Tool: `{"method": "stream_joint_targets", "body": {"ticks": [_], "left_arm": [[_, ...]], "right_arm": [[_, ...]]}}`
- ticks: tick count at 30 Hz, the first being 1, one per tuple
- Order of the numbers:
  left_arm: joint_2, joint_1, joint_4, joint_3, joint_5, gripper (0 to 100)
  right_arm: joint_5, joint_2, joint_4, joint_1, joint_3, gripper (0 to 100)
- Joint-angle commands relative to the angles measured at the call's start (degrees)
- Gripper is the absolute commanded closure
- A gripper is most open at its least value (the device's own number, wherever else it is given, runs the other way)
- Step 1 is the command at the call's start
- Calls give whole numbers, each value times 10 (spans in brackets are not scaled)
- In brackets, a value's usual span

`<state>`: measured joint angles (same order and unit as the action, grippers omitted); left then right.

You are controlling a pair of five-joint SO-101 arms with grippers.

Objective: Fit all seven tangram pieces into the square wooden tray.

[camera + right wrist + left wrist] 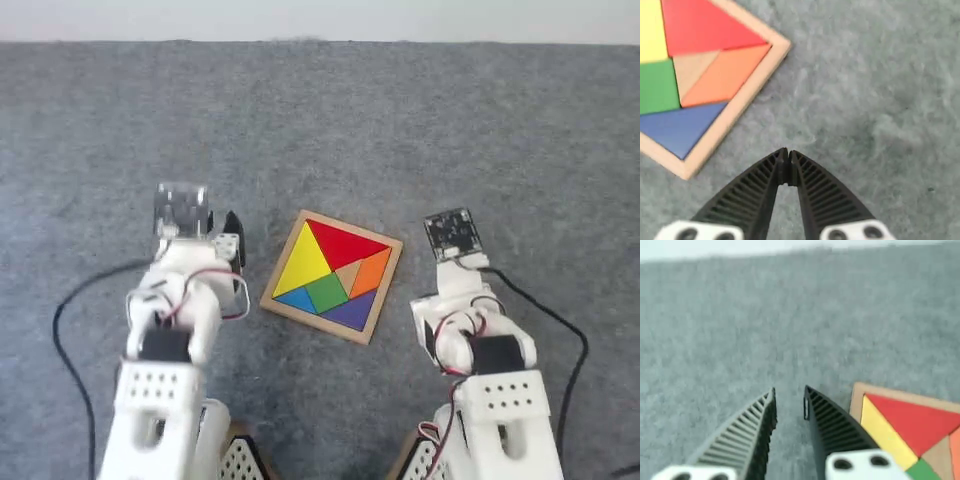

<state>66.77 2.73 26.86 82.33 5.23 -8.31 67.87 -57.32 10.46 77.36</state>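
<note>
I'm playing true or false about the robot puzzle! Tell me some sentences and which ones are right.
1. The red piece lies inside the wooden tray. True.
2. The right gripper holds the green piece. False: it is shut on nothing, and the green piece lies in the tray.
3. The left gripper is open and empty. True.
4. The yellow piece lies outside the tray. False: it lies in the tray, touching the red piece.
</note>
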Motion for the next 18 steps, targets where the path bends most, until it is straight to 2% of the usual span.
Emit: {"method": "stream_joint_targets", "body": {"ticks": [1, 8, 11, 13, 18], "left_arm": [[125, -10, -33, 44, -7, 907], [281, -4, -26, 147, -10, 909], [327, -6, 43, 143, -10, 909], [346, -9, 94, 143, -10, 908], [373, -4, 243, 141, -10, 906]], "right_arm": [[-10, 58, 7, -36, 25, 989], [-11, 225, 3, -141, 127, 989], [-11, 311, 0, -152, 193, 989], [-11, 356, -38, -157, 189, 990], [-11, 352, -81, -156, 191, 989]]}}
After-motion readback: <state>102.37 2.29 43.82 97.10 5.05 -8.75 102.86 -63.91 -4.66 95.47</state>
